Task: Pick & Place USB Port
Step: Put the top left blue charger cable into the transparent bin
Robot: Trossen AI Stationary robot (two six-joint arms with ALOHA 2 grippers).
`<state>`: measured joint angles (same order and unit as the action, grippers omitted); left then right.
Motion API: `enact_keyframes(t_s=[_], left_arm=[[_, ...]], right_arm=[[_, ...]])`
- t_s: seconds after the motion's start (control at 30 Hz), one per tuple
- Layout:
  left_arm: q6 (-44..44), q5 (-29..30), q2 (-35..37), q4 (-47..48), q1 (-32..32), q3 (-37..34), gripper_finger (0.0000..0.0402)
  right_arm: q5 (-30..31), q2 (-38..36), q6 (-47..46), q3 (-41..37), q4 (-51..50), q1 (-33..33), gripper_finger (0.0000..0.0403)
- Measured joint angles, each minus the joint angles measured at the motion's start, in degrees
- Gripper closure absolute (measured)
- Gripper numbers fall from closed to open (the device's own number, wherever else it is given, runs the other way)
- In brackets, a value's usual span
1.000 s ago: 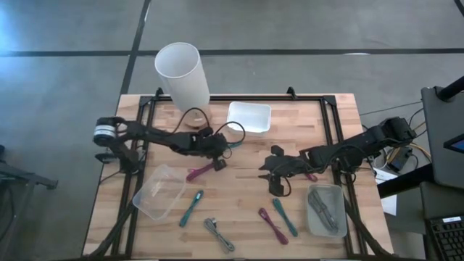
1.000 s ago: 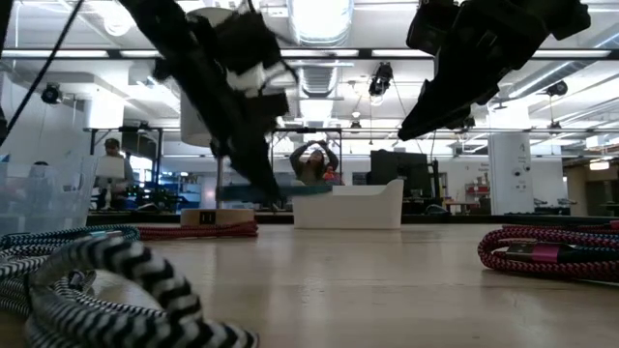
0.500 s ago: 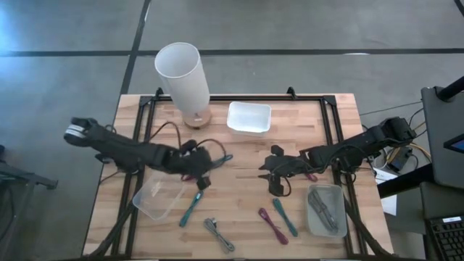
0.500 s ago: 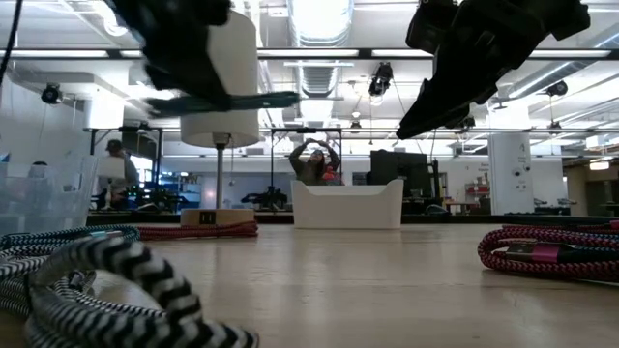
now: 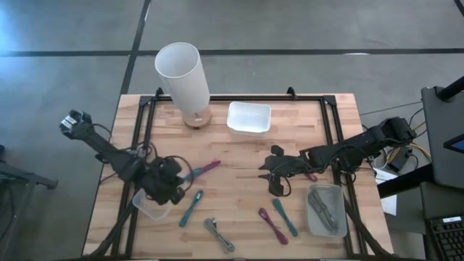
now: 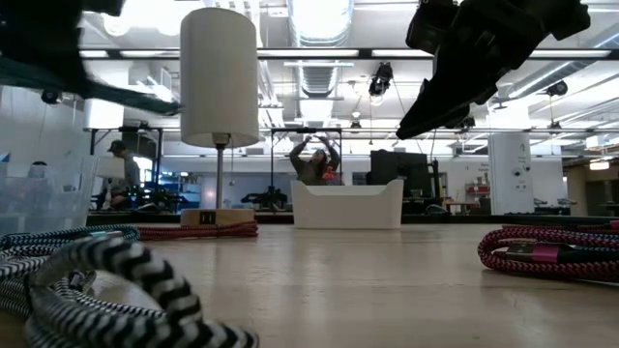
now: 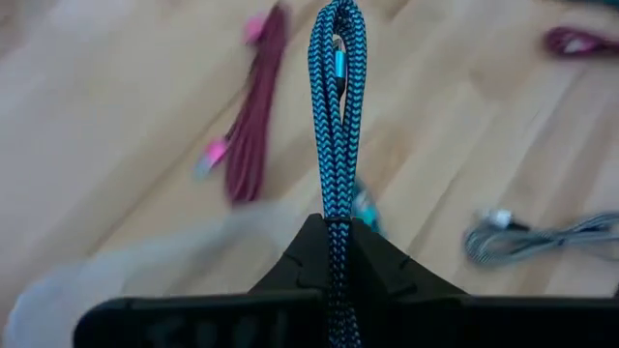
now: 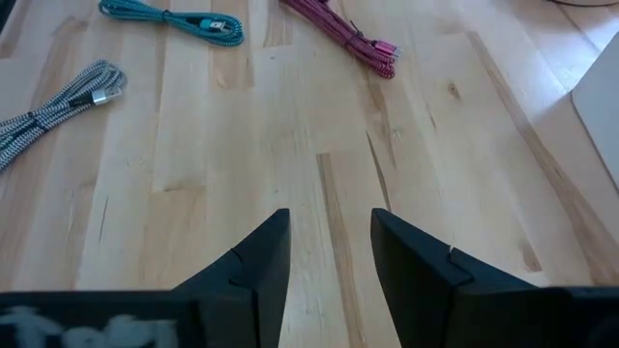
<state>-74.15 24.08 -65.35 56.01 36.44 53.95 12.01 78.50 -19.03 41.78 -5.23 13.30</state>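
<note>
My left gripper (image 5: 176,183) is shut on a bundled blue braided USB cable (image 7: 336,116) and hovers over the right end of the clear plastic container (image 5: 148,201) near the table's left. In the low view the cable (image 6: 116,92) sticks out level from the gripper at the top left. My right gripper (image 5: 275,185) waits open above the bare table middle (image 8: 329,217) and touches nothing. Lying flat on the wood are a maroon cable (image 5: 208,167), a teal cable (image 5: 192,206) and a striped cable (image 5: 217,233). My left gripper pinches the blue cable bundle between its two shut fingers (image 7: 300,261) near the middle of the bundle (image 7: 335,230). The fingers lie across the cable, which sticks out on both sides of them. The bundle is lifted clear of the table, both its ends in the air.
A white lamp (image 5: 181,72) and a white bin (image 5: 249,117) stand at the far edge. A grey bin with cables (image 5: 326,210) sits at the near right, with a maroon and a teal cable (image 5: 277,219) beside it. Black frame rails line the table's left and right sides.
My left gripper has carried the blue cable from the table's middle left, near the lamp base, toward the near left edge, ending over the clear container. The cable stayed held and lifted clear throughout.
</note>
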Motion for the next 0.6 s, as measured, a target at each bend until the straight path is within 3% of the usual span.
enact_keyframes(t_s=[0.33,0.6], left_arm=[[-21.9,-6.5,0.9,11.5,11.2,0.0,0.0386],[-30.6,-8.1,0.7,12.0,13.7,-2.7,0.0379]], right_arm=[[0.1,0.0,0.0,0.0,0.0,0.0,0.0264],[0.1,0.0,-0.2,0.0,0.0,0.0,0.0264]])
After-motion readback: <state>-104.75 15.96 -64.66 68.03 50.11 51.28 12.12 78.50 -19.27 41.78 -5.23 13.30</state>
